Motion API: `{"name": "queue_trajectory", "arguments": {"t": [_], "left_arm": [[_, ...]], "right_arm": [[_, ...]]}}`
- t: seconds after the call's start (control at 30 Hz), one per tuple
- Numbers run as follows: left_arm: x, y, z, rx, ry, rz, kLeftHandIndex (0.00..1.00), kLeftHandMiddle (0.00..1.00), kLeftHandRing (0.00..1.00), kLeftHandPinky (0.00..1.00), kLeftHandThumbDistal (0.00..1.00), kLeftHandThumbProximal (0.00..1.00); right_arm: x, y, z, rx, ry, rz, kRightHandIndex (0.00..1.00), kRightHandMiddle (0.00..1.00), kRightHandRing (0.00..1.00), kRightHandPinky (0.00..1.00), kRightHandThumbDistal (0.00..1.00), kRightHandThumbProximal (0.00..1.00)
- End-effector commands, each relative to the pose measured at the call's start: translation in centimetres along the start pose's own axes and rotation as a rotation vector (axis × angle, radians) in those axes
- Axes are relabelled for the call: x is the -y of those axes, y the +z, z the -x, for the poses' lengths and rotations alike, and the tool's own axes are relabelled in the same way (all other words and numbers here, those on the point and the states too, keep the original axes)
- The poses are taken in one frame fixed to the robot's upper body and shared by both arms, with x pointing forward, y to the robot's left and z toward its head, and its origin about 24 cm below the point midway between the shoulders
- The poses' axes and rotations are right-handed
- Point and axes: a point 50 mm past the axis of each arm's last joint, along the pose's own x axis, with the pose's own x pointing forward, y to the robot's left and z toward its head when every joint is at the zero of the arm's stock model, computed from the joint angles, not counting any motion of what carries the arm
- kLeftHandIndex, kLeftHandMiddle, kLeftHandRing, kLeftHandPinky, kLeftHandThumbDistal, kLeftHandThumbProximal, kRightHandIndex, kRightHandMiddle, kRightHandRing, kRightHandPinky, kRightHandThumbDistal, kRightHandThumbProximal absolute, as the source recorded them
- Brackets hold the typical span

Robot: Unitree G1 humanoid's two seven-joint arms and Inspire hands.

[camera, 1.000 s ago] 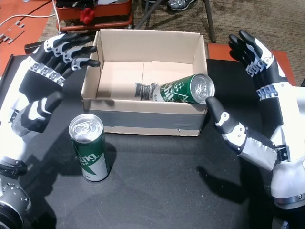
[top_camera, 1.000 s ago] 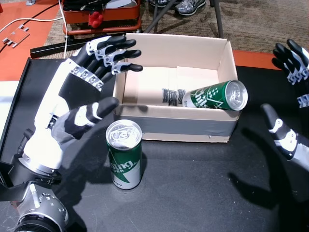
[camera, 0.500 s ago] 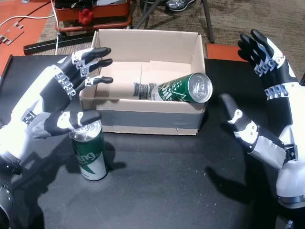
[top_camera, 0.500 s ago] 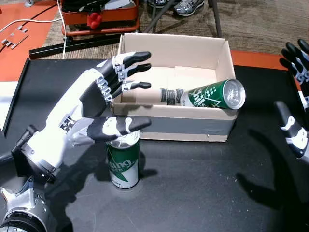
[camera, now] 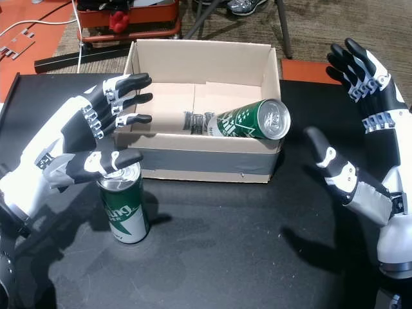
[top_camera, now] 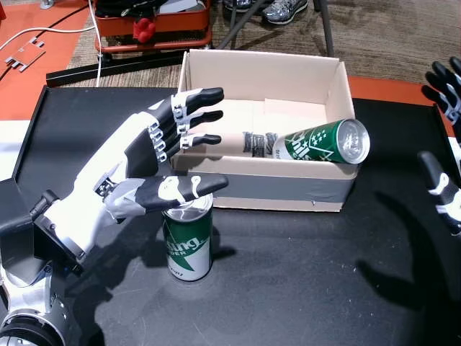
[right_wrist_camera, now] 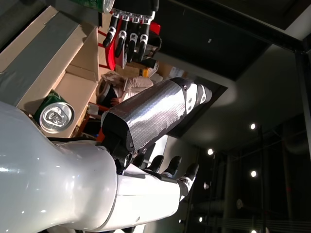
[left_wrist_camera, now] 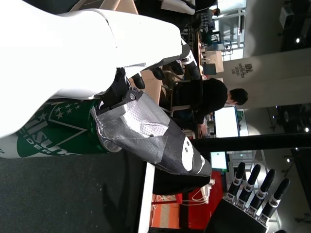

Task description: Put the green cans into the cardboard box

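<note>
A green can (top_camera: pixel 187 239) (camera: pixel 123 207) stands upright on the black table in front of the cardboard box (top_camera: pixel 216 72) (camera: pixel 199 48). My left hand (top_camera: pixel 155 162) (camera: pixel 84 138) is open around its top, thumb over the lid, fingers spread above the box's left front corner. A second green can (top_camera: pixel 322 143) (camera: pixel 252 122) lies tilted inside the box, its top resting on the front right wall. My right hand (camera: pixel 357 148) (top_camera: pixel 446 144) is open to the right of the box, holding nothing. The left wrist view shows the can (left_wrist_camera: pixel 53 128) behind the thumb.
A red tool cart (top_camera: pixel 151 25) (camera: pixel 122 16) stands on the floor behind the box. Orange floor mat (top_camera: pixel 29 65) lies at the far left. A person sits at a desk in the left wrist view background (left_wrist_camera: pixel 214 99).
My left hand has moved right and down from beside the can, so its thumb now sits over the can's lid. My right hand has drifted slightly right, away from the box.
</note>
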Motion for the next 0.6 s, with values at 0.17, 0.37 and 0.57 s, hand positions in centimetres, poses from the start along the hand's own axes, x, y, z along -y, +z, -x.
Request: {"name": "queue_trajectory", "arguments": {"t": [0.17, 0.37, 0.57], "left_arm": [[0.11, -0.38, 0.2, -0.029, -0.012, 0.012, 0.78, 0.88, 0.93, 0.87, 1.0, 0.29], [0.23, -0.42, 0.11, -0.035, -0.023, 0.01, 0.78, 0.88, 0.93, 0.87, 1.0, 0.27], [0.29, -0.38, 0.04, -0.027, -0.021, 0.012, 0.78, 0.88, 0.93, 0.87, 1.0, 0.29]], "right_arm": [[0.18, 0.02, -0.05, 0.012, -0.018, -0.001, 0.84, 0.85, 0.88, 0.9, 0.88, 0.35], [0.27, 0.05, 0.01, 0.009, -0.031, -0.002, 0.83, 0.85, 0.87, 0.9, 0.89, 0.35], [0.3, 0.08, 0.1, 0.001, -0.042, -0.012, 0.83, 0.85, 0.87, 0.9, 0.88, 0.33]]}}
